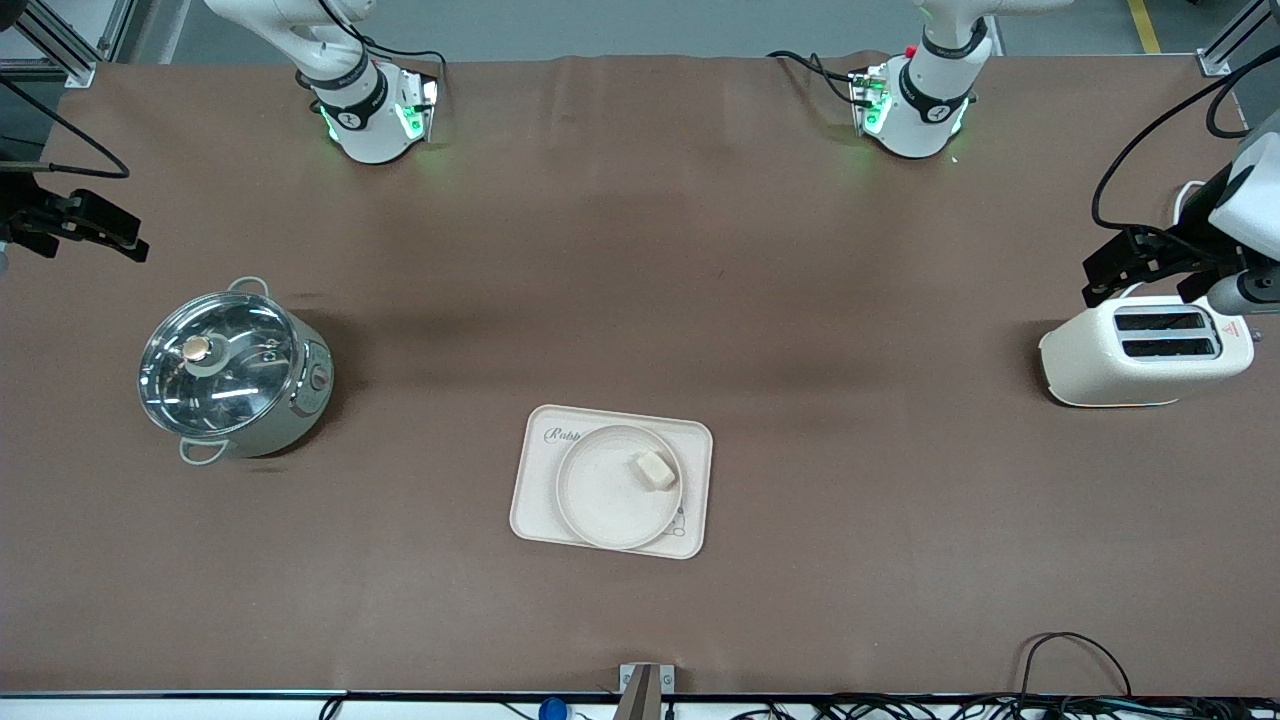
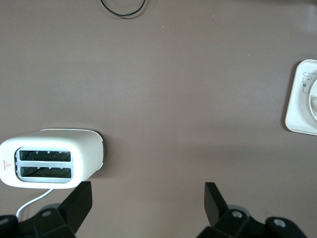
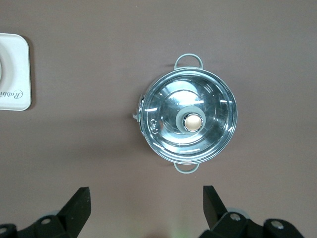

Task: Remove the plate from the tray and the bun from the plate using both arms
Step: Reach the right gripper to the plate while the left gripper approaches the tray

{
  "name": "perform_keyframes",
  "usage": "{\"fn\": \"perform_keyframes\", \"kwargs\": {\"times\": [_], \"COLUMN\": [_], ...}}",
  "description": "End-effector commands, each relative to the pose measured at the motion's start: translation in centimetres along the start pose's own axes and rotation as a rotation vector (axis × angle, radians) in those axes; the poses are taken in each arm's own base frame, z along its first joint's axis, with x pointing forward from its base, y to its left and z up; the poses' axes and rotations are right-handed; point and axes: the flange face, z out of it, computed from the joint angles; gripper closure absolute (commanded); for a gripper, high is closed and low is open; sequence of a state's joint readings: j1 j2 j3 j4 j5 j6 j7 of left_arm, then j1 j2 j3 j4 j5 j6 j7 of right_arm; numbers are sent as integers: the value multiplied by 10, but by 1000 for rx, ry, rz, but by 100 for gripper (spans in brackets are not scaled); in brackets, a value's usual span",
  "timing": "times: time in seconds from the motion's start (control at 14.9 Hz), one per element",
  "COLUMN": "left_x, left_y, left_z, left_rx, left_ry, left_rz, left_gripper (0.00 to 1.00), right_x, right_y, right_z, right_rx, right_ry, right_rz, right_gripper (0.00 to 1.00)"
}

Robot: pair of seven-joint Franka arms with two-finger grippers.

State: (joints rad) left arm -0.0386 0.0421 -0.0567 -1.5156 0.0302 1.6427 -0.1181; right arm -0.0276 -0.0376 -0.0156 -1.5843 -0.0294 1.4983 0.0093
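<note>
Tray (image 1: pixel 540 500) is lying nearest the front camera, at mid-table, flat on the brown cloth, script end toward the bases. Plate (image 1: pixel 605 495) is sitting on it, filling most of its width, its rim reaching close to the tray's nearer edge. Bun (image 1: pixel 655 470) is resting on the plate at about 2 o'clock from the plate's centre, close inside the rim, touching nothing else. Farther from the camera, pot (image 1: pixel 232 372) with a glass lid is standing toward the right arm's end, and toaster (image 1: pixel 1145 350) toward the left arm's end, both well apart from the tray. Right gripper (image 3: pixel 146 206) is hovering beside the pot, jaws standing wide apart and holding nothing; tray corner is showing at the edge of its wrist view. Left gripper (image 2: pixel 148 203) is hovering just beside the toaster, jaws likewise spread wide and empty; both arms are waiting, nothing yet taken up. Judging handling: plate is looking stiff, smooth and likely slippery, possibly breakable, so the raised rim is the only real purchase, probably at 9 o'clock, away from the bun. Bun is looking light and soft, apt to squash or roll if the plate tilts; pinching gently across its short sides seems best.
</note>
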Motion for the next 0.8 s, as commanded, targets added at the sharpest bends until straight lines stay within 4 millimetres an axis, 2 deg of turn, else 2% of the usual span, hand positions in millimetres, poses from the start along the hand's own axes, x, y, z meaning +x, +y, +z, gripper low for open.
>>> {"fn": "perform_keyframes", "kwargs": {"times": [0.0, 0.27, 0.4, 0.47, 0.6, 0.74], "left_x": [0, 1, 1, 0, -1, -1], "left_y": [-1, -1, -3, -2, 5, 27], "left_z": [-7, -7, -5, -3, -3, 6], "left_rx": [-4, -11, -13, -13, -4, -6], "left_ry": [-4, -5, -10, -15, -15, -31], "left_rz": [5, 3, 3, 3, 4, 34], "left_gripper": [0, 0, 0, 0, 0, 0], "right_x": [-5, -3, -3, -1, 7, 20], "right_y": [-4, -6, -17, -29, -66, -95], "right_z": [-3, -4, -1, 5, 24, 44], "right_rx": [-18, -9, -1, -1, 2, 46], "right_ry": [9, 23, 14, 4, -22, -26], "right_rz": [-16, -13, -22, -39, -31, -29], "right_gripper": [0, 0, 0, 0, 0, 0]}}
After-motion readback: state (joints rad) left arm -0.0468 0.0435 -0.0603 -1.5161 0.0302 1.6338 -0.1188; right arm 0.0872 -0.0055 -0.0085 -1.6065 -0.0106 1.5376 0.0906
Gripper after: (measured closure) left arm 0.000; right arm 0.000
